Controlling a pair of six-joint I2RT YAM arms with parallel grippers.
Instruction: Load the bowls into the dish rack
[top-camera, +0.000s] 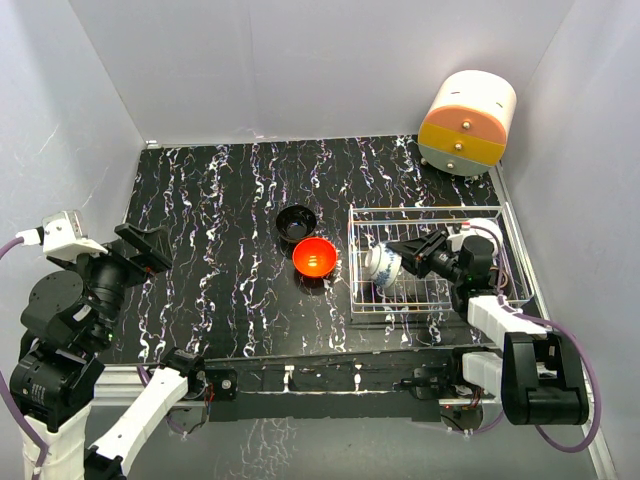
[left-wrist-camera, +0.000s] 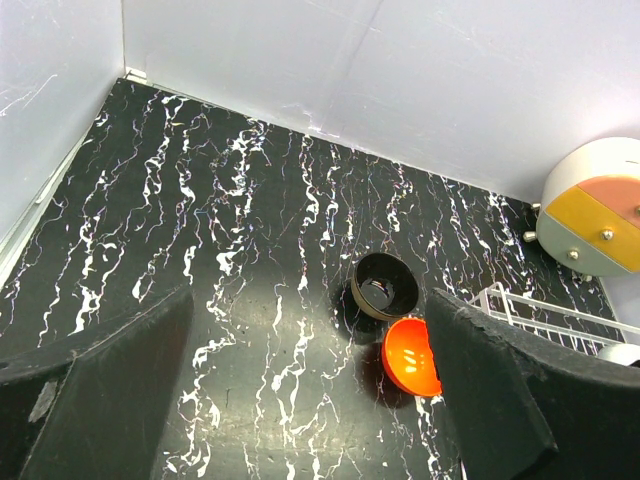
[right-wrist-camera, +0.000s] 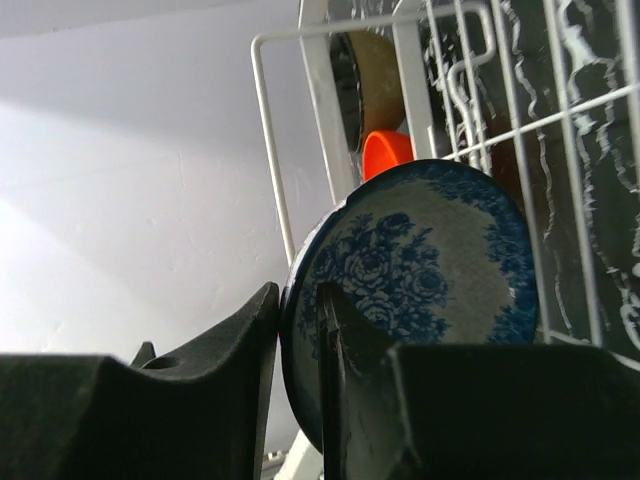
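Patterned bowl (right-wrist-camera: 425, 270) rim inside right gripper (right-wrist-camera: 298, 305)

drawer cabinet (top-camera: 467, 122) on marbled table (top-camera: 220, 230)

Glossy black bowl (top-camera: 296, 222), glazed blue-and-white bowl (right-wrist-camera: 420, 270), dish rack (top-camera: 425, 209) (metal wire)

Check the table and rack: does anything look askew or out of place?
The blue-and-white bowl stands tilted on its edge at the left end of the dish rack, its rim pinched by the right gripper. The black bowl and red-orange bowl sit upright on the table, outside the rack. Nothing looks spilled or broken.
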